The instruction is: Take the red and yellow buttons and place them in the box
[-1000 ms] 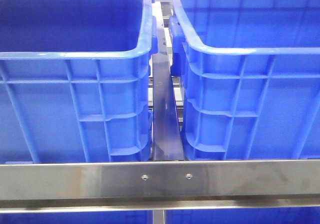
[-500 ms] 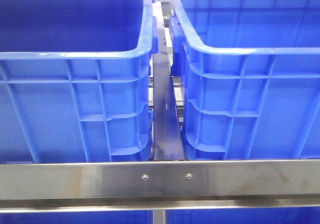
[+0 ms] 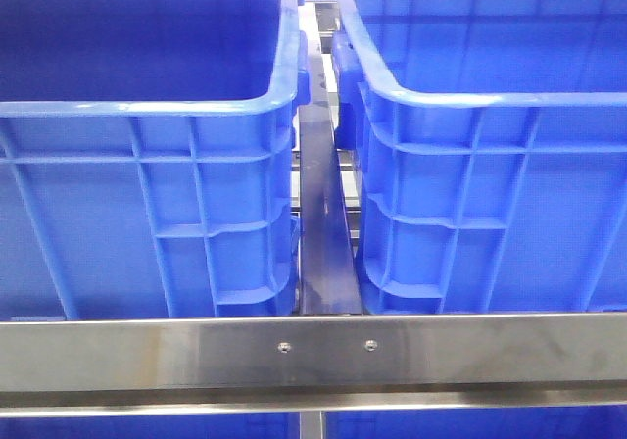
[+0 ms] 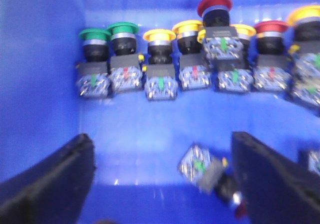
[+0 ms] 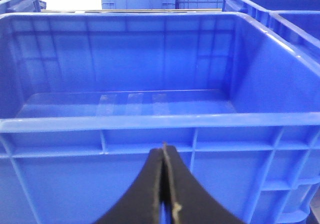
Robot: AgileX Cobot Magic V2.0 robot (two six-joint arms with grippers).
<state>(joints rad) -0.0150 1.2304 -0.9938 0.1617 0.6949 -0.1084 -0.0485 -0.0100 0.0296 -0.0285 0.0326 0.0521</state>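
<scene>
Inside crate (image 4: 40, 59) — buttons (image 4: 210, 44), no legible writing.

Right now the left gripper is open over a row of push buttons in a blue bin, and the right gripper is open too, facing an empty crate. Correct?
Not quite. The right gripper is shut: the right wrist view shows its fingers pressed together, holding nothing, in front of the empty crate. The left gripper is indeed open over the row of buttons, as the left wrist view shows.

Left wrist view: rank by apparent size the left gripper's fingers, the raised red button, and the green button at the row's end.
1. Left gripper fingers, largest, though nearest the camera.
2. Raised red button.
3. End green button, close to the red; nearness may mislead.
</scene>
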